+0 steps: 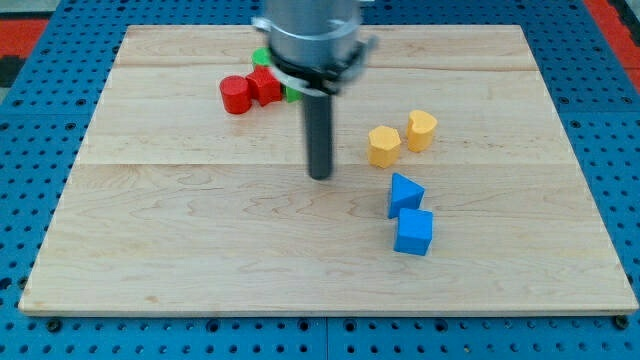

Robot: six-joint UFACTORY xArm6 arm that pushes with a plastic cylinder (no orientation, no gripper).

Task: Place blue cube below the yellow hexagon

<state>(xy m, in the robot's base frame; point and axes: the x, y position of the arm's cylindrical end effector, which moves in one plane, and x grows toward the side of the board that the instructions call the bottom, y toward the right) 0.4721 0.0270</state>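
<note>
The blue cube (413, 232) lies on the wooden board right of centre, low in the view. A second blue block (405, 192), wedge-like, touches its upper left side. The yellow hexagon (383, 146) sits above them, with a yellow heart-shaped block (421, 130) close at its upper right. My tip (320, 176) moves low over the board left of the yellow hexagon and up and left of the blue blocks, apart from all of them.
A red cylinder (236, 95) and a red block (265, 85) sit at the view's upper left, with green blocks (292, 93) partly hidden behind the rod's housing. The board's edge (320, 310) runs along the bottom, with blue pegboard beyond.
</note>
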